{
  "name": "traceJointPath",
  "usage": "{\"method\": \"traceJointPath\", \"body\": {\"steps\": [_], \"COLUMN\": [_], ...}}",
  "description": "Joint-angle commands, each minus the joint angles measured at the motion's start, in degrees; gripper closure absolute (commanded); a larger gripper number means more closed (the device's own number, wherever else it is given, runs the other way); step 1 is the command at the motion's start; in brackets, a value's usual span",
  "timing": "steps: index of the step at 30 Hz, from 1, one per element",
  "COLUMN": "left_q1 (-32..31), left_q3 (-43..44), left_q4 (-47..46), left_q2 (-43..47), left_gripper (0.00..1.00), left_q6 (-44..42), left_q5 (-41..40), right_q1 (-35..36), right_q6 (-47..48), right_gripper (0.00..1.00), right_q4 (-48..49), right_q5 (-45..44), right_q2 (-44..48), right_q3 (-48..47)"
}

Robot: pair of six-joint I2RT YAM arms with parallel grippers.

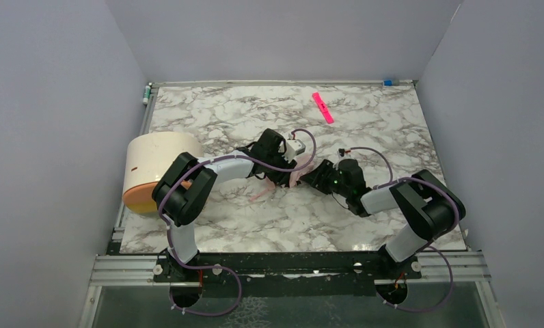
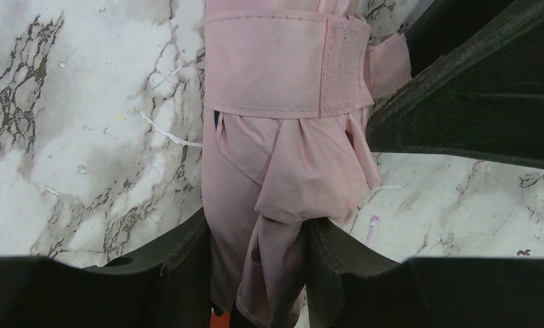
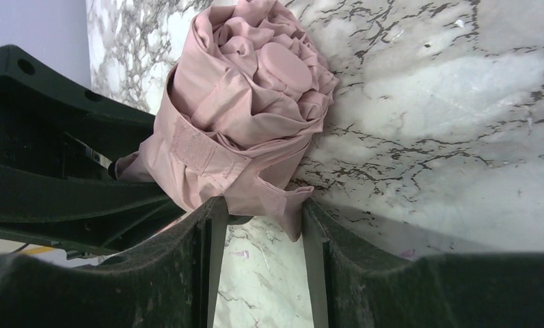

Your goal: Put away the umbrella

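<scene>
The umbrella point(image 1: 262, 193) is a pale pink folded bundle lying on the marble table point(image 1: 392, 123) near the middle, between the two grippers. Its strap point(image 2: 283, 65) is wrapped around it. My left gripper point(image 2: 257, 236) is shut on the umbrella's fabric, which fills the gap between the fingers. From the other side, my right gripper point(image 3: 259, 205) stands open at the bundled end point(image 3: 255, 89); only a loose fold of fabric point(image 3: 283, 198) reaches its fingertips, and bare table shows between the fingers. In the top view the left gripper point(image 1: 283, 172) and right gripper point(image 1: 313, 176) nearly touch.
A cream cylinder with an orange end point(image 1: 156, 167) lies at the table's left edge, beside the left arm. A bright pink strip point(image 1: 322, 107) lies at the back right. Grey walls close in the back and both sides.
</scene>
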State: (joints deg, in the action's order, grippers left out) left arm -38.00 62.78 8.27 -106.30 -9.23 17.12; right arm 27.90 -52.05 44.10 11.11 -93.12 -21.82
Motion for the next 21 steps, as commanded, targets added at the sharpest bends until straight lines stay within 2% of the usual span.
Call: {"method": "traceJointPath", "body": {"steps": [1,13,21], "left_q1": [0.29,0.3,0.29], "left_q3": [-2.67,-2.85,-2.67], "left_q4": [8.67,8.69,8.86], "left_q2": [-5.23,-5.12,-5.49], "left_gripper": [1.0,1.0,1.0], "left_q6": [-1.87,-2.02,-2.02], "left_q5": [-7.06,-7.19,-7.02], "right_q1": [-0.1,-0.11,-0.15], "right_q6": [-3.11,-15.82,-15.56], "right_gripper": [0.49,0.49,0.56], "right_q4": [-6.04,3.5,4.23], "right_q5": [-6.7,-6.87,-4.68], "right_q2": [-0.57,-2.27,-2.04], "right_q3": [1.22,6.33,7.5]}}
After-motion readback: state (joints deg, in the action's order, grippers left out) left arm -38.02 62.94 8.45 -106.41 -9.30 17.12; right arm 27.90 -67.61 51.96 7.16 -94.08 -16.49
